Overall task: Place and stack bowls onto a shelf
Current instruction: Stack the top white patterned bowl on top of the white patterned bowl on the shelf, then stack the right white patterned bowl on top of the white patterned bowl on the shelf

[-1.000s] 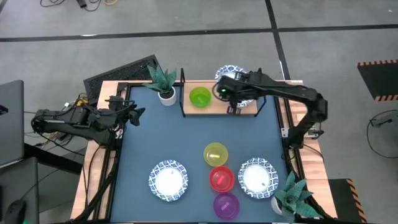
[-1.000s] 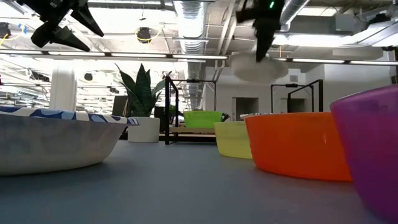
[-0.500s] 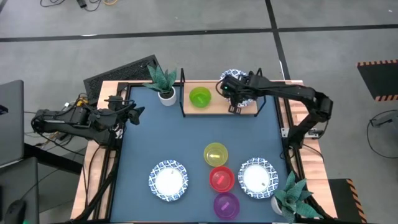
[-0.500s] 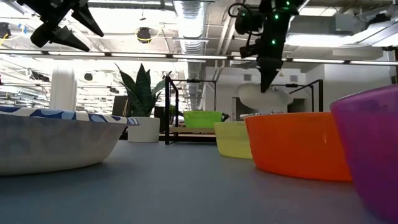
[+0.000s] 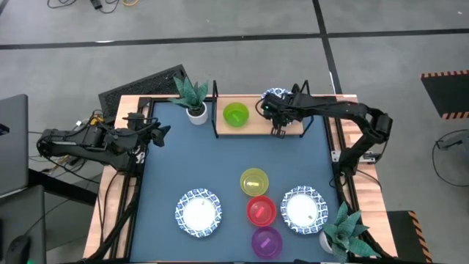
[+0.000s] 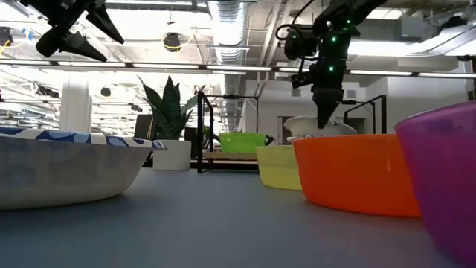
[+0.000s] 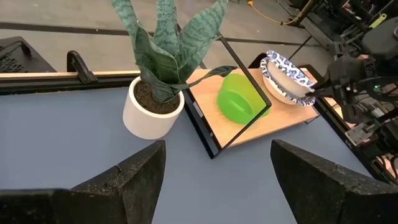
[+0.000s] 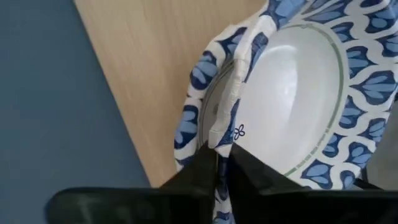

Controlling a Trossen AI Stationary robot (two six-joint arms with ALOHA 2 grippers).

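My right gripper point(image 8: 221, 163) is over the right end of the shelf point(image 5: 256, 126), shut on the rim of a white bowl with a blue patterned rim point(image 8: 292, 93). This bowl lies in a second patterned bowl point(image 8: 189, 118) on the shelf. A green bowl point(image 5: 235, 114) stands on the shelf's left half. Near the table's front stand a yellow bowl point(image 5: 253, 180), a red bowl point(image 5: 261, 210), a purple bowl point(image 5: 266, 241) and two more patterned bowls point(image 5: 198, 213) point(image 5: 303, 208). My left gripper point(image 5: 157, 136) waits open, raised, at the table's left edge. My right gripper pinches the upper bowl's rim point(image 8: 227, 134) between its two fingers, one finger inside the bowl and one outside. The fingers come steeply from above. The bowl point(image 7: 285, 76) sits tilted, nested in the bowl under it on the shelf.
A potted plant point(image 5: 192, 95) stands left of the shelf's black frame, another point(image 5: 348, 231) at the near right corner. Open blue tabletop point(image 5: 198, 161) lies between the shelf and the front bowls.
My right gripper has come down with the patterned bowl toward the shelf's right end. The bowl, first hanging well above the shelf, now lies in the bowl there.
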